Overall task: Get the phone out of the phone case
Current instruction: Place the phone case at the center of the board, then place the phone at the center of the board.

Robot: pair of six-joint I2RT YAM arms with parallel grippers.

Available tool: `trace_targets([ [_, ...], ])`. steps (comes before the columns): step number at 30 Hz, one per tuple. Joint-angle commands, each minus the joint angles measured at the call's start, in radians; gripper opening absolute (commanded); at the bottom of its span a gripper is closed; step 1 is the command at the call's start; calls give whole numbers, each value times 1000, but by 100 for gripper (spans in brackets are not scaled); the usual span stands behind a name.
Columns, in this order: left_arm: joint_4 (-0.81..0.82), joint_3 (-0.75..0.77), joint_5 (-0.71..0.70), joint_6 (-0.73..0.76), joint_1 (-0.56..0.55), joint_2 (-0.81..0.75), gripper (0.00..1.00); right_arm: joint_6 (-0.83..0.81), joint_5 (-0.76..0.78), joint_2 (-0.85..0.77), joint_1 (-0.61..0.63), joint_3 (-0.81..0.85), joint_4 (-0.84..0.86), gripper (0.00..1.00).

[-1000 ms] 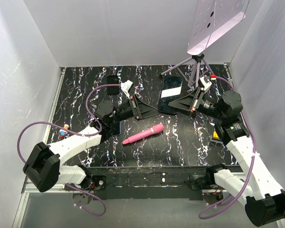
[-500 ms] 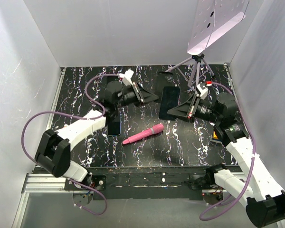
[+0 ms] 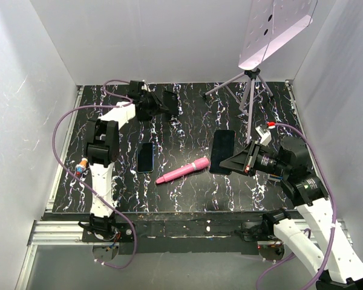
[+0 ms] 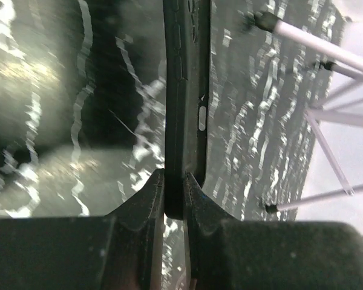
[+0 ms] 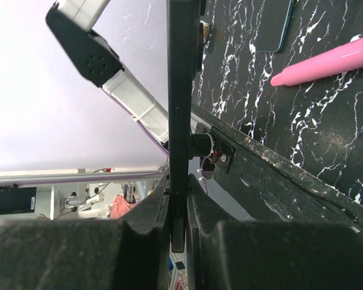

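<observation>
My left gripper [image 3: 159, 104] is at the far back left of the table, shut on the black phone case [image 3: 170, 96]. In the left wrist view the case [image 4: 187, 90] runs edge-on away from the gripper [image 4: 174, 178], its side cutouts showing. My right gripper [image 3: 237, 162] is at the right, shut on the black phone [image 3: 222, 151], held tilted above the table. In the right wrist view the phone [image 5: 176, 109] is a thin slab edge-on between the gripper's [image 5: 177, 181] fingers. Case and phone are far apart.
A second, blue-edged phone [image 3: 146, 157] lies flat left of centre, and it also shows in the right wrist view [image 5: 274, 24]. A pink cylinder [image 3: 183, 170] lies mid-table. A tripod [image 3: 248, 90] with a tilted panel stands back right. A small coloured object [image 3: 81, 166] sits at the left edge.
The two grippers were together at the middle of the table. My left arm swung to the back left with the case. My right gripper drew the phone down toward the near right.
</observation>
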Motion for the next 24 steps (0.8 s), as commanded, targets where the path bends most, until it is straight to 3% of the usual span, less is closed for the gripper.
trace_targets([
  [1, -131, 157, 28, 24, 47, 78, 0, -25, 23, -3, 1, 6, 34, 1],
  [6, -201, 241, -17, 59, 55, 133, 0, -21, 12, 34, 1, -24, 70, 1],
  [9, -208, 237, -17, 59, 67, 141, 12, -18, 9, 84, 2, -50, 129, 1],
  [14, -252, 254, -57, 127, 67, 92, 55, -45, 38, 250, 48, -61, 257, 1],
  [16, -298, 265, -84, 156, 68, 58, 65, -54, 54, 357, 88, -28, 316, 1],
  [20, -355, 225, -158, 217, 78, -87, 72, -84, 116, 596, 180, 108, 388, 1],
  [24, -370, 131, -239, 280, 81, -346, 73, -38, 189, 822, 252, 226, 472, 1],
])
